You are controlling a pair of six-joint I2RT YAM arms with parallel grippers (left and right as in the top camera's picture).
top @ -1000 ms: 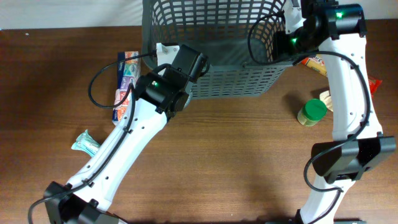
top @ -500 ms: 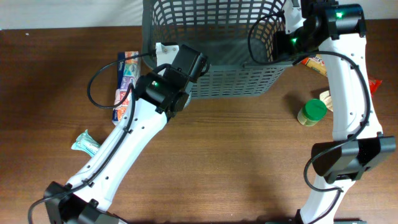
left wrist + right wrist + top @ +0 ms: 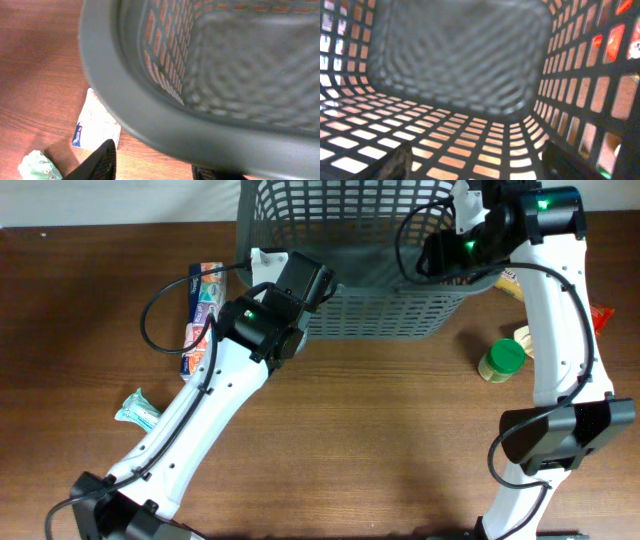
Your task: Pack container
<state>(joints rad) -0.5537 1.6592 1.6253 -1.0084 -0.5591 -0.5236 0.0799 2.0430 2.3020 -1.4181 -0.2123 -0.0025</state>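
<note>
The container (image 3: 372, 315), a large dark grey lattice basket, stands at the far middle of the table. My left gripper (image 3: 263, 263) is at its front left corner. In the left wrist view the container's thick rim (image 3: 150, 120) runs just above that gripper (image 3: 160, 167). The jaws stand apart, with bare wood showing between them. My right gripper (image 3: 446, 244) reaches over the basket's right side. Its wrist view looks along the slotted wall (image 3: 470, 135) inside the basket. There the right gripper (image 3: 482, 162) is wide open and holds nothing.
A blue, white and orange packet (image 3: 203, 315) lies left of the basket and shows as a white-blue packet (image 3: 97, 125). A teal wrapped item (image 3: 137, 410) lies nearer the front left. A green-lidded jar (image 3: 502, 360), a yellow snack packet (image 3: 507, 280) and a red packet (image 3: 601, 316) lie to the right.
Both grippers have gone from shut to open, letting go of the basket. The basket has shifted a little to the right.
</note>
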